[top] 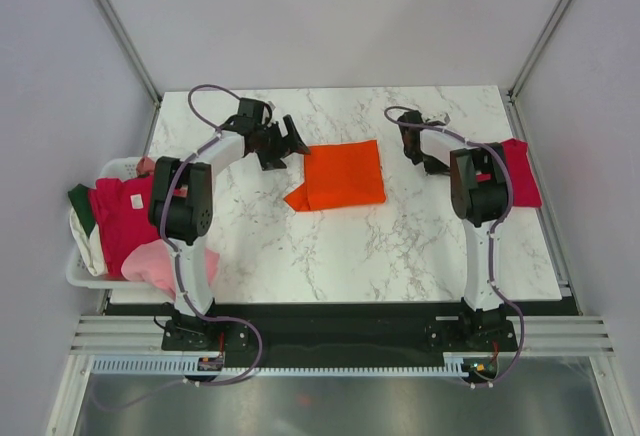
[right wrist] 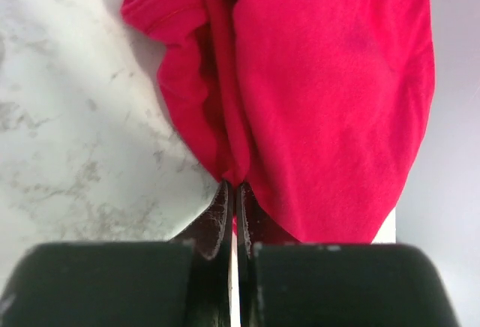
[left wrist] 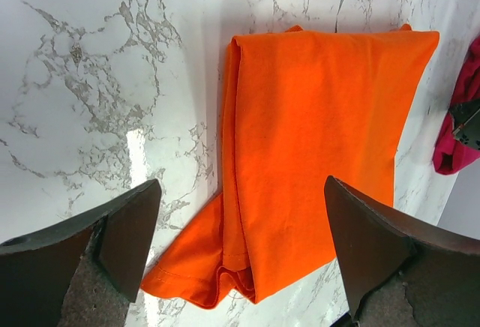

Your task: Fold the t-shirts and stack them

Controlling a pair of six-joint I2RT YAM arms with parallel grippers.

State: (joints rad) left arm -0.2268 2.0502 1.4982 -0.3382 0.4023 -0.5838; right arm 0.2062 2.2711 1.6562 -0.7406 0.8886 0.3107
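A bright orange t-shirt (top: pixel 342 176) (left wrist: pixel 322 132) lies folded flat in the middle of the table, with a sleeve corner sticking out at its near left. My left gripper (top: pixel 290 142) (left wrist: pixel 241 183) hovers open at the shirt's left edge, its fingers spread wide on either side of the cloth. A crimson t-shirt (top: pixel 520 171) (right wrist: pixel 330 94) lies bunched at the table's right edge. My right gripper (right wrist: pixel 234 186) is shut, and a fold of the crimson cloth gathers into its tips. In the top view, the right arm's elbow covers those tips.
A white basket (top: pixel 85 274) sits off the table's left edge. It holds a magenta-red t-shirt (top: pixel 120 216), a light pink one (top: pixel 150 261), a dark green one (top: pixel 82 199) and a white one (top: pixel 88 241). The marble table (top: pixel 400 246) ends just past the crimson shirt.
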